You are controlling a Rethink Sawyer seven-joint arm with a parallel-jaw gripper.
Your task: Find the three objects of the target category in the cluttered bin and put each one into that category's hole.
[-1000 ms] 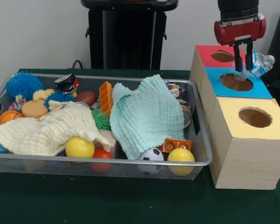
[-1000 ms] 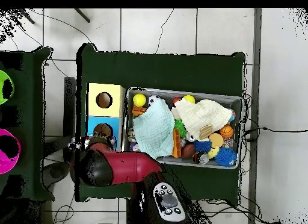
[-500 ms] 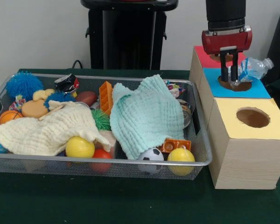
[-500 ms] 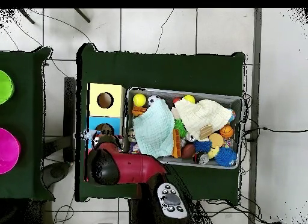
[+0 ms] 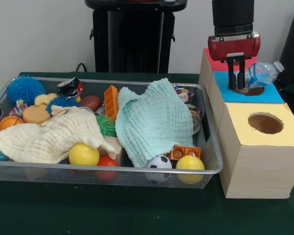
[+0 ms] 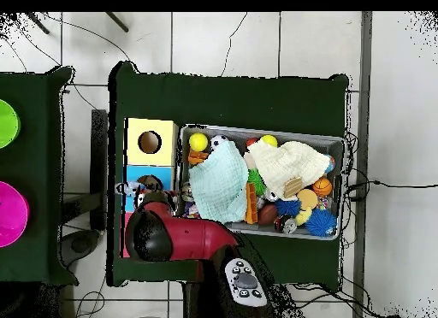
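My gripper (image 5: 236, 87) hangs over the near-left rim of the round hole in the blue-topped box (image 5: 272, 93). It is shut beside the base end of a crumpled clear plastic bottle (image 5: 261, 73). The bottle lies tilted across the hole, its cap pointing up to the right. Behind stands the red-topped box (image 5: 213, 56), and in front the yellow-topped box (image 5: 264, 142) with its own hole. In the overhead view the red arm (image 6: 171, 238) covers the gripper and the red box. The blue box (image 6: 137, 173) and the bottle (image 6: 128, 189) show beside the arm.
The wire bin (image 5: 112, 169) holds a mint cloth (image 5: 154, 122), a cream cloth (image 5: 49, 134), yellow balls (image 5: 83, 154), a small soccer ball (image 5: 158, 162), a blue spiky ball (image 5: 24, 88), an orange block (image 5: 111, 100) and other clutter. In the overhead view a button panel sits on the robot's arm.
The gripper has moved left and slightly lower over the blue box, while the bottle stayed nearly in place. The bottle has tipped flatter across the blue hole.
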